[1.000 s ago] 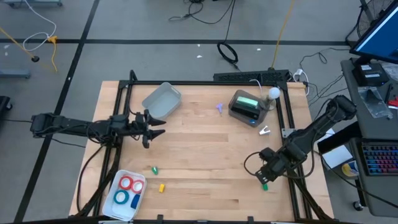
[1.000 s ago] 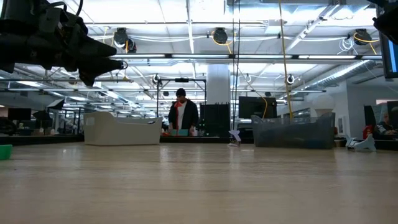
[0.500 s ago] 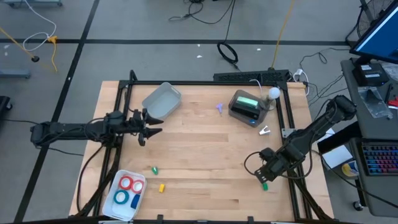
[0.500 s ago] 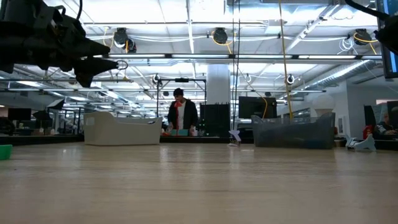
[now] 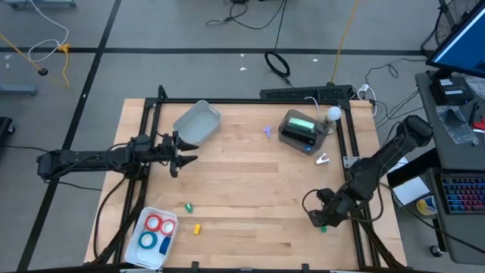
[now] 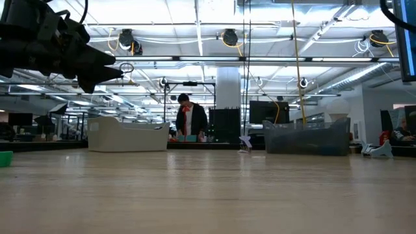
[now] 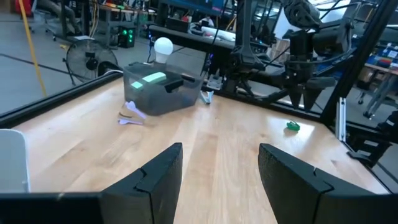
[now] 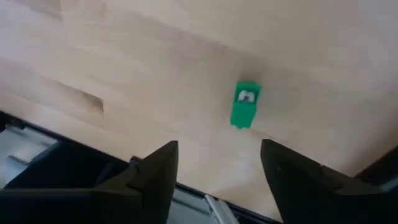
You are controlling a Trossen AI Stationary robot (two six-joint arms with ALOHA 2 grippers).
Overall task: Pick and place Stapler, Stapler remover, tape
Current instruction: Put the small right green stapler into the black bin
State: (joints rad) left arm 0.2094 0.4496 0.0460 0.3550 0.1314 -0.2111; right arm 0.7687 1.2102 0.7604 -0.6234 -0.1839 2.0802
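right gripper (image 5: 321, 221) hangs spread over a small green block (image 5: 322, 227), nothing pinched.
high view: red and blue tape rolls (image 5: 154, 233) in a white tray (image 5: 139, 254), well apart from left gripper (image 5: 179, 154). left wrist view: its fingers (image 7: 158, 174) spread, empty. right wrist view: block lies ahead of spread fingers (image 8: 155, 171).

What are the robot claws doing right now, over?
Right claw open above small green block near table's front edge, nothing held. Left claw open, empty, raised at left side. Red and blue tape rolls in white tray. Nothing in the way.
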